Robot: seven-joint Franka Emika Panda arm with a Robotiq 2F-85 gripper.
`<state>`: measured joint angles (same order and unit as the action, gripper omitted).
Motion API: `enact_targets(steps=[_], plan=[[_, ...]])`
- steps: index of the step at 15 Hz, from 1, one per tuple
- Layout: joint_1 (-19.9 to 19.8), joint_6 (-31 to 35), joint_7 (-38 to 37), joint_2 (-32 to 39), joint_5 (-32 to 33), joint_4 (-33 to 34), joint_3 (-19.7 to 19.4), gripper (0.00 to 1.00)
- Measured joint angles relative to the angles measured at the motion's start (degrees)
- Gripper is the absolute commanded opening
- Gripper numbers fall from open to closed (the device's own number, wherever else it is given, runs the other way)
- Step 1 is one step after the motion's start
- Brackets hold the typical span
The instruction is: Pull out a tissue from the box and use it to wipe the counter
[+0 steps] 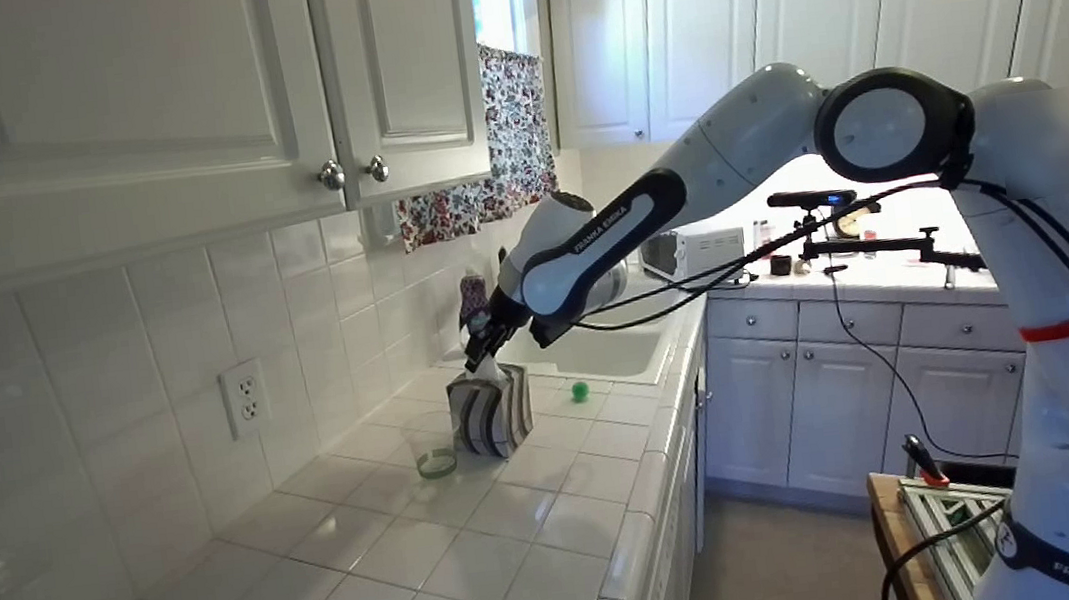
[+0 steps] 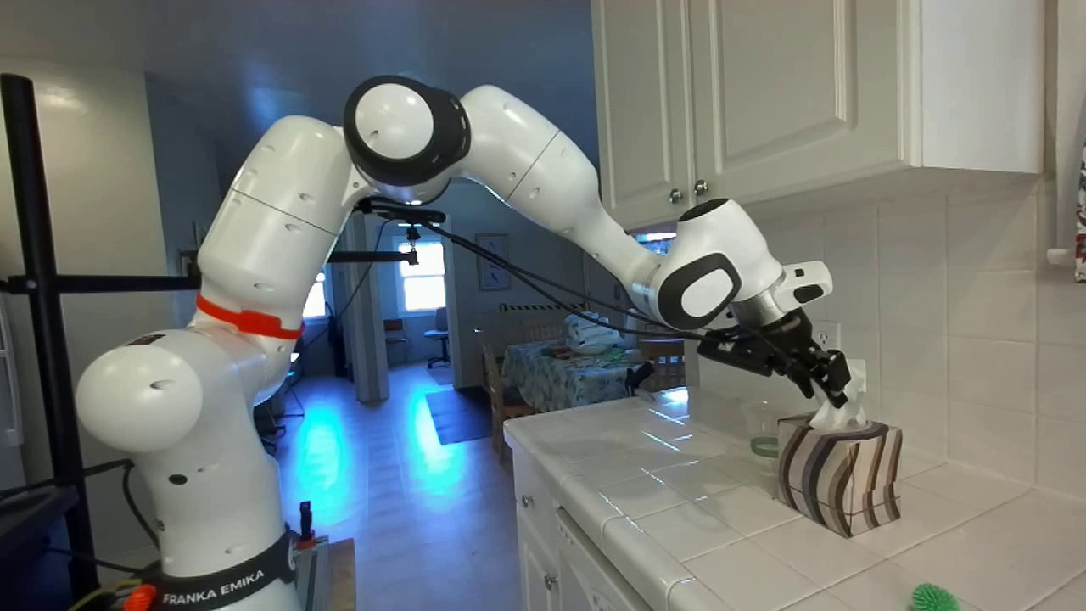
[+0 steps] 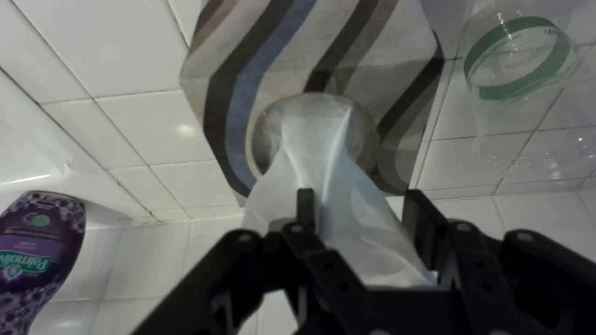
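Note:
A white tissue (image 3: 312,153) stands up out of the round opening of the box, which also shows it in both exterior views (image 1: 486,373) (image 2: 848,412). The box (image 1: 495,415) is a boxy container with wavy grey, dark and white stripes (image 2: 840,479), seen from above in the wrist view (image 3: 288,46). It stands on the white-tiled counter (image 1: 405,576). My gripper (image 3: 363,202) is at the tissue, just above the box top (image 2: 833,389). Its fingers are apart. Part of the tissue lies between them and part spreads outside the left finger in the wrist view.
A transparent cup with a green band (image 3: 517,60) stands beside the box. A purple soap bottle (image 3: 37,251) stands by the wall near the sink (image 1: 642,363). A green spiky ball (image 1: 580,391) lies on the counter. Upper cabinets (image 1: 408,73) hang above the counter.

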<state>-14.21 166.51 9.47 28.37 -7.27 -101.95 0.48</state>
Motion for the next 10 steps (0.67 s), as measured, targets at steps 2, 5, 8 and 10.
enact_targets(steps=[2, 5, 8, 10], plan=[[-0.57, -0.78, 0.0, 0.13, 0.0, 0.09, 0.73, 0.07], [-1.55, -2.13, 0.0, -0.21, -0.04, 0.12, 1.76, 0.0], [-2.24, -3.29, 0.0, -1.19, -0.13, 0.12, 2.03, 0.0], [-2.68, -3.39, 0.02, -2.22, -0.18, -0.15, 2.03, 0.0]])
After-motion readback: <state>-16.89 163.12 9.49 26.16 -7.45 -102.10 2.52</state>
